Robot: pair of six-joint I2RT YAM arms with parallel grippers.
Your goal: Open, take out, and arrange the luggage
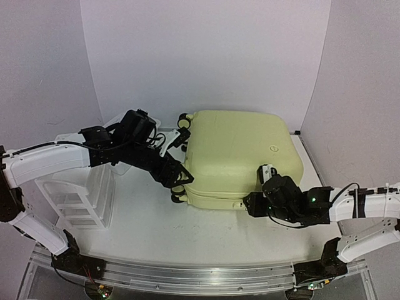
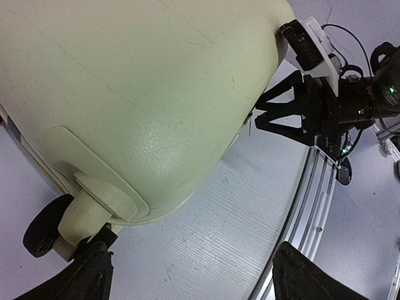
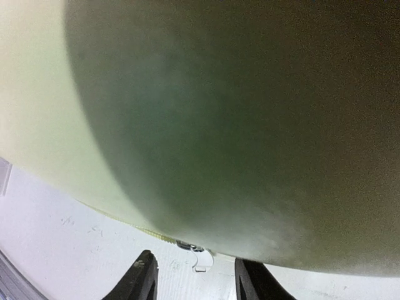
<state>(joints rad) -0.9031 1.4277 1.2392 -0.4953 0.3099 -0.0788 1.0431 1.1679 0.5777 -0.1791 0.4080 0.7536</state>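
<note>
The pale yellow luggage (image 1: 240,156) lies flat and closed in the middle of the table, its wheels (image 1: 181,128) facing left. My left gripper (image 1: 178,181) is open at the near-left corner, next to a black wheel (image 2: 44,225). In the left wrist view its jaws (image 2: 194,265) stand wide apart over bare table under the shell (image 2: 137,94). My right gripper (image 1: 251,203) sits at the near edge. In the right wrist view the shell (image 3: 219,125) fills the frame, and a small metal zipper pull (image 3: 203,257) hangs untouched between the parted fingers of that gripper (image 3: 195,276).
A white plastic drawer organiser (image 1: 81,194) stands at the left beside the left arm. An aluminium rail (image 1: 200,275) runs along the table's near edge. White walls close in behind and at both sides. The right gripper (image 2: 281,115) shows in the left wrist view.
</note>
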